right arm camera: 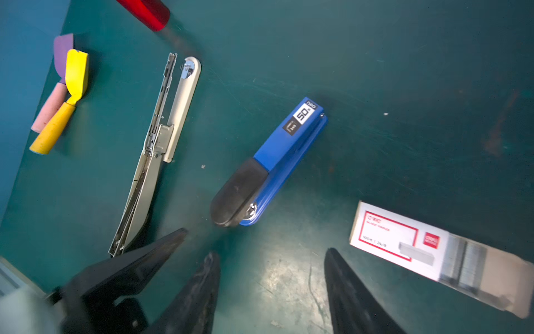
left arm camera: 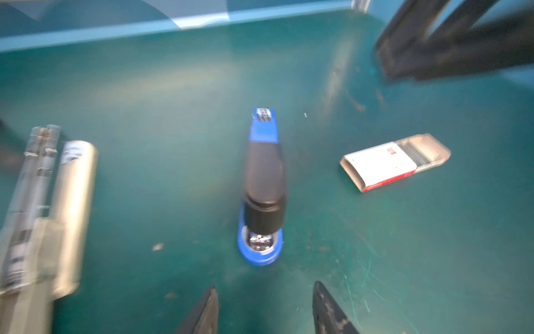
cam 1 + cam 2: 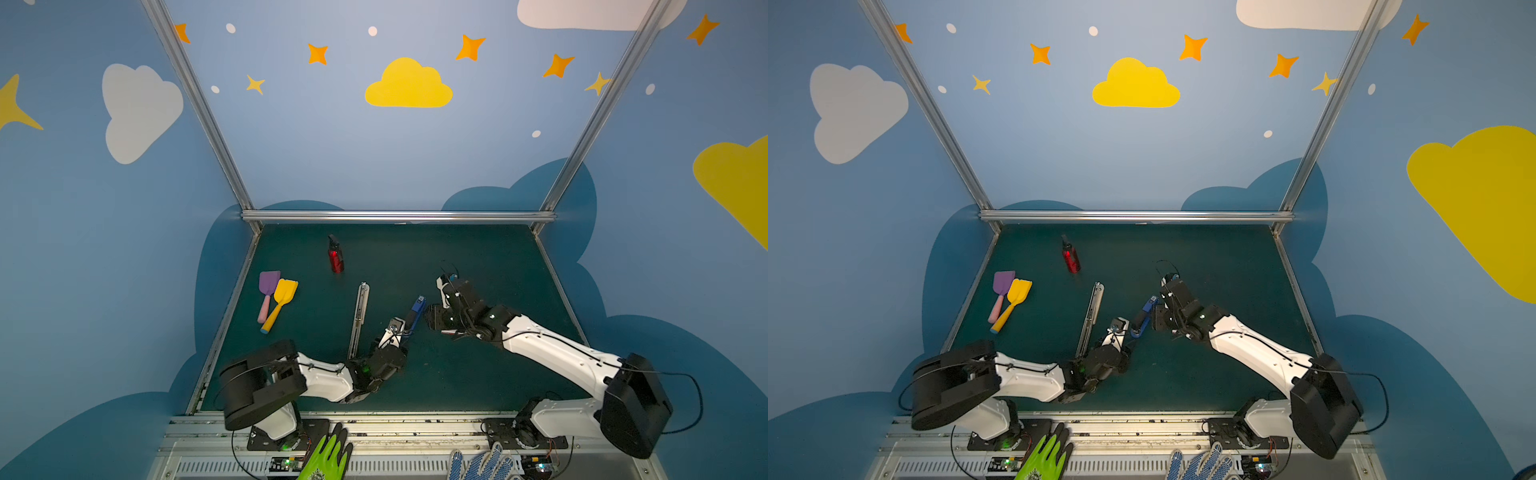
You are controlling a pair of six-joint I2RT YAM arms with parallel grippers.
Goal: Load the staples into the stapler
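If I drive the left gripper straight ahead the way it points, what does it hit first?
The blue stapler: in the left wrist view it lies lengthwise dead ahead of the open left gripper, black-capped end nearest, bare mat between. Height is unclear, so the gripper might pass over it.

Purple spatula (image 3: 269,283) and yellow spatula (image 3: 286,291) lie touching on the mat (image 3: 478,257); 1 red bottle (image 3: 336,258) sits farther back.

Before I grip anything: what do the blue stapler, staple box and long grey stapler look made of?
Blue stapler: glossy shell, plastic or painted metal; matte black cap looks rubbery. Staple box: matte white cardboard, grey metallic strips in its tray. Long grey stapler: shiny metal rail, satin arm, likely painted.
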